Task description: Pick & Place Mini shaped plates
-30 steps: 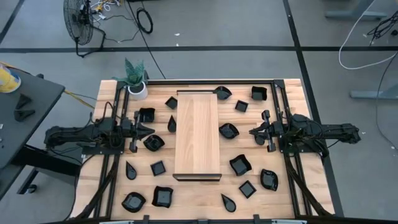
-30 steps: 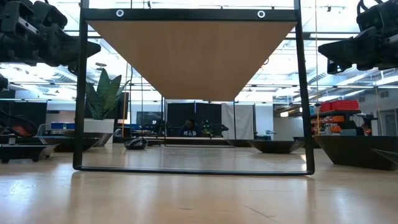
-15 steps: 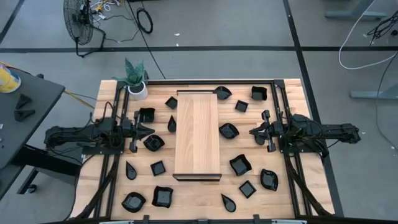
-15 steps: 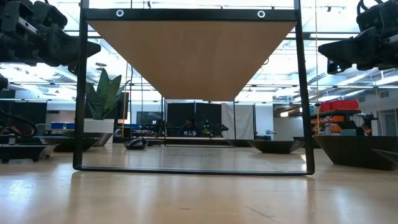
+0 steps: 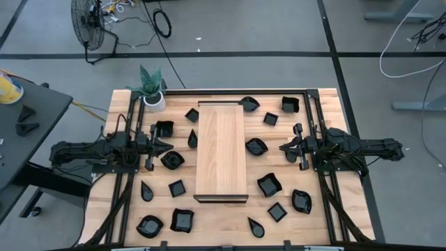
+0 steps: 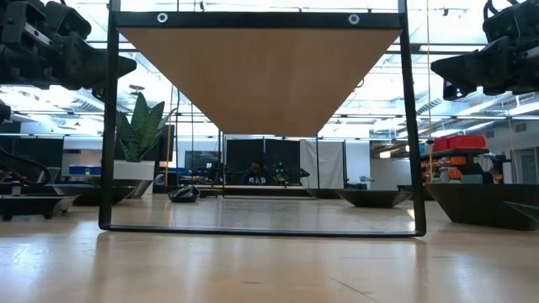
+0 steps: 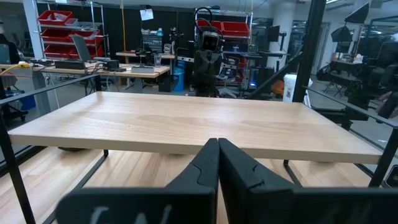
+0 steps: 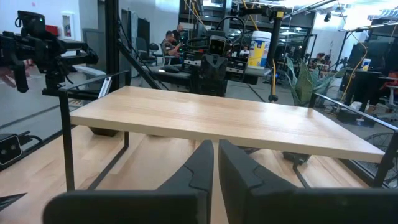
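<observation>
Left gripper (image 5: 167,146): it hangs above the table at the left side of the raised wooden board (image 5: 221,150), pointing at the board's long edge. In its wrist view the two fingers (image 7: 208,165) lie pressed together along their length, tips meeting. It is closed, holds nothing and touches nothing.

Right gripper (image 5: 281,147): it hangs on the opposite side of the board, pointing back toward the left gripper with the board between them. In its wrist view the fingers (image 8: 202,167) stand almost together, a thin gap running between them. Nothing sits in that gap; the gripper is nearly closed, empty, and clear of the board.

Mini shaped plates: all lie on the table, none on the board, none held. Just below the left gripper's tip sits a wavy-rimmed bowl (image 5: 172,160); a square dish (image 5: 164,128) lies just behind and to one side of the tip, and a teardrop dish (image 5: 192,139) lies between the tip and the board. Just ahead of the right gripper, against the board's edge, sits another bowl (image 5: 256,147); a small dark dish (image 5: 291,156) lies partly under the fingers, its shape unclear. Further plates are scattered near both ends of the board on each side.

A potted plant (image 5: 152,88) stands at the table corner, well apart from the left gripper.
</observation>
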Available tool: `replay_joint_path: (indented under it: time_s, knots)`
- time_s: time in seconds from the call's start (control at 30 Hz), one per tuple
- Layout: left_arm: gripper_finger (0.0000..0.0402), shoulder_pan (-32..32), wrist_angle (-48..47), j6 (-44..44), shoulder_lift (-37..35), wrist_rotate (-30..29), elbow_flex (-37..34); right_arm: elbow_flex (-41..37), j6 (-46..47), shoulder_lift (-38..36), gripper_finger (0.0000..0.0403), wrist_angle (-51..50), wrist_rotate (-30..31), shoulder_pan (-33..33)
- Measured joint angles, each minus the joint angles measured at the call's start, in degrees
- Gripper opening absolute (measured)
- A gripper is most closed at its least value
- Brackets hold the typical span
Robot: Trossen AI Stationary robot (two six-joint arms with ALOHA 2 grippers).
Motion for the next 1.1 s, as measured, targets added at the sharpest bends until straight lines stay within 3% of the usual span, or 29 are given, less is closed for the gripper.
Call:
replay_joint_path:
  time_s: [0.67,0.93,1.1]
  knots:
    - [0.0009,0.0,0.84,-0.02,0.0,0.01,0.0,0.0,0.0,0.0,0.0029,-0.02,-0.02,0.0]
    - [0.001,0.02,8.96,-3.35,0.0,-1.06,-0.02,0.0,-0.01,0.0,0.0029,1.15,0.0,0.0]
    - [0.0009,0.0,14.51,-9.62,0.0,-1.09,-0.01,-0.02,1.83,0.0,0.0029,10.57,-0.01,0.0]
